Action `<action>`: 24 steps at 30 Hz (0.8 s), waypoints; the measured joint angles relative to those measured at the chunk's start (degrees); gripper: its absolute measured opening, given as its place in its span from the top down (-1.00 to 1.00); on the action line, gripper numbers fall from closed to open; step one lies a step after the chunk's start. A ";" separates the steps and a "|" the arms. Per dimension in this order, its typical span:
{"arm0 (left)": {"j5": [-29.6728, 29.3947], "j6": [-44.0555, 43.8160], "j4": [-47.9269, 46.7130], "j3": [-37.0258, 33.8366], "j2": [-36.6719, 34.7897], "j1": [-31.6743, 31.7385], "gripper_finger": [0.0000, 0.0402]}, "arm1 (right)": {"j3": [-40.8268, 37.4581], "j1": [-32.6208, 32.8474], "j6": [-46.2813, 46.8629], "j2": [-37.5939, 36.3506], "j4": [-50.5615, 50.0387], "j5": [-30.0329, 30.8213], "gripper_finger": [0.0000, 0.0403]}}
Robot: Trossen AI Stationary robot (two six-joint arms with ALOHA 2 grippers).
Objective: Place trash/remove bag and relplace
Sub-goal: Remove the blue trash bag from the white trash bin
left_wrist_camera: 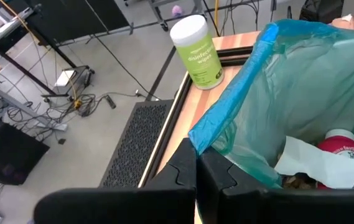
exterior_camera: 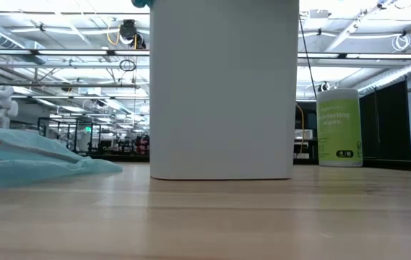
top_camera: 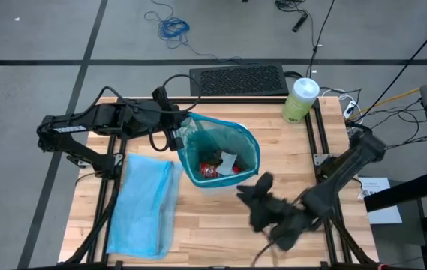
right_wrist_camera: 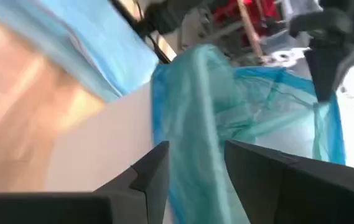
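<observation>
The white bin (exterior_camera: 223,87) stands mid-table, lined with the teal-green bag (top_camera: 228,139), whose rim is folded over the bin's edge. Trash lies inside: a red-and-white object (left_wrist_camera: 344,163) and a white scrap (left_wrist_camera: 307,163). My left gripper (left_wrist_camera: 196,171) is shut at the bag's rim on the bin's left side (top_camera: 181,139). My right gripper (top_camera: 262,189) is at the bin's near-right side, open, its fingers just short of the bag (right_wrist_camera: 195,124). The pale sky-blue replacement bag (top_camera: 145,204) lies flat on the table's left part. My left gripper pinches the folded-over rim of the bag (left_wrist_camera: 203,138) between its two shut fingers on the bin's left side, coming level from the table's left. The bag stays seated in the bin, its rim drawn out toward the fingers.
A tall green white-lidded canister (top_camera: 301,99) stands at the table's far right corner. A black mat (top_camera: 237,79) lies on the floor beyond the far edge. Bare wood shows along the near edge, between the replacement bag and my right arm.
</observation>
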 joint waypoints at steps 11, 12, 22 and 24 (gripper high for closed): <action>-0.10 -2.72 -0.03 -0.02 0.00 0.00 1.00 | -0.07 -4.55 -18.40 15.78 17.97 19.87 0.30; -0.11 -2.93 -0.04 -0.02 0.00 0.00 1.00 | -0.07 -5.19 -18.91 16.07 18.56 21.32 0.31; -0.19 -4.66 -2.09 -0.04 0.00 -2.02 1.00 | 0.04 -5.51 -21.29 14.80 20.26 21.37 0.95; -0.19 -4.69 -2.02 -0.05 0.00 -2.84 1.00 | 0.95 -4.83 -20.50 13.76 20.53 21.29 0.98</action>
